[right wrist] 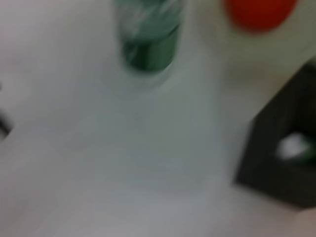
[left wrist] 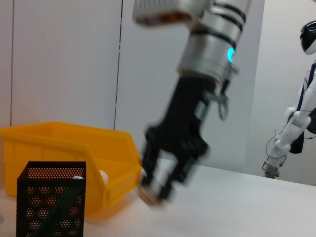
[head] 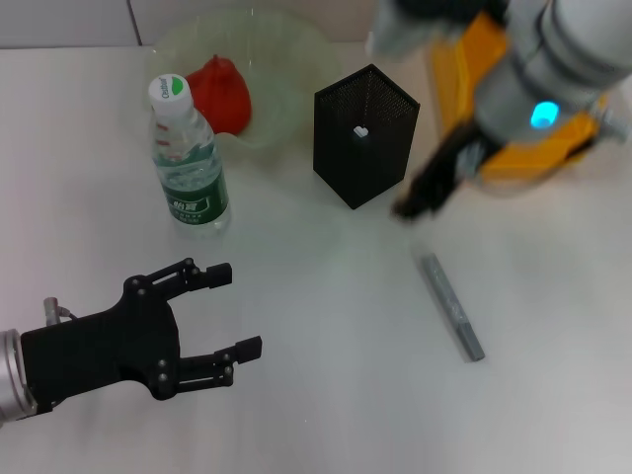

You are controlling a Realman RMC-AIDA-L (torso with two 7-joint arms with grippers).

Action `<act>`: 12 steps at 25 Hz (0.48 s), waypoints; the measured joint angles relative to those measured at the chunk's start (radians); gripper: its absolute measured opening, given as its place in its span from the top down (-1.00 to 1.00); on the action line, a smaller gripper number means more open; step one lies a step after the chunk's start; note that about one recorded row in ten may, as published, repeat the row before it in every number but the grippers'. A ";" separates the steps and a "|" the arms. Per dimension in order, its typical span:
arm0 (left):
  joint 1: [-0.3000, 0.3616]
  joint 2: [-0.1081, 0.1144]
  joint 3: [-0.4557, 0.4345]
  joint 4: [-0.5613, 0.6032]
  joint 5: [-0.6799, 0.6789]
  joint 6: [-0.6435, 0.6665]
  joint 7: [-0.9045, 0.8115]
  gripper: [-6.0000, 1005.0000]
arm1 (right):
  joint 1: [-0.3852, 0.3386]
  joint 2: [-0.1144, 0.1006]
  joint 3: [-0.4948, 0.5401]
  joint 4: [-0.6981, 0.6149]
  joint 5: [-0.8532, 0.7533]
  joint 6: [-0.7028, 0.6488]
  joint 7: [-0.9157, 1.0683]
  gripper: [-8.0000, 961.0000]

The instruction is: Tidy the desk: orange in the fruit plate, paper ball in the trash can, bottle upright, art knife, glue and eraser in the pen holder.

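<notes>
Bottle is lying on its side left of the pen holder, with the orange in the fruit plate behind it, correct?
Not quite. The head view shows the bottle standing upright, cap up. It is left of the pen holder, with the orange in the fruit plate behind.

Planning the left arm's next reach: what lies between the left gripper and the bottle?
In the head view, only bare white table separates the open left gripper from the upright bottle. The grey art knife lies well off toward the robot's right.
</notes>
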State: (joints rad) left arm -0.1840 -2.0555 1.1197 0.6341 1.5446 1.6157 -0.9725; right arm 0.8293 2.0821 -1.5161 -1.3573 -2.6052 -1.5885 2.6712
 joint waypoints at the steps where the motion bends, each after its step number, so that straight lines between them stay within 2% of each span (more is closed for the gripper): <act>1: 0.000 0.000 0.000 0.000 0.000 0.000 0.000 -0.72 | -0.001 0.000 0.035 -0.029 -0.017 0.012 -0.009 0.17; 2: 0.000 -0.001 0.000 0.000 0.000 0.000 0.000 -0.72 | -0.001 0.000 0.088 -0.059 -0.032 0.048 -0.025 0.17; 6: 0.000 -0.001 0.000 -0.001 0.000 0.000 0.000 -0.72 | 0.005 0.000 0.137 -0.039 -0.037 0.141 -0.052 0.17; 7: 0.000 -0.001 0.000 -0.001 0.000 -0.001 0.001 -0.72 | 0.013 0.000 0.146 0.012 -0.037 0.218 -0.077 0.17; 8: 0.000 -0.001 0.000 -0.001 0.000 -0.001 0.001 -0.72 | 0.013 0.000 0.146 0.012 -0.037 0.218 -0.077 0.16; 12: 0.000 -0.002 0.000 -0.001 0.000 -0.002 0.003 -0.72 | 0.025 0.002 0.118 0.153 -0.034 0.407 -0.103 0.13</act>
State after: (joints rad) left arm -0.1843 -2.0574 1.1197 0.6334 1.5447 1.6135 -0.9696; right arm 0.8547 2.0840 -1.3981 -1.2038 -2.6397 -1.1818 2.5682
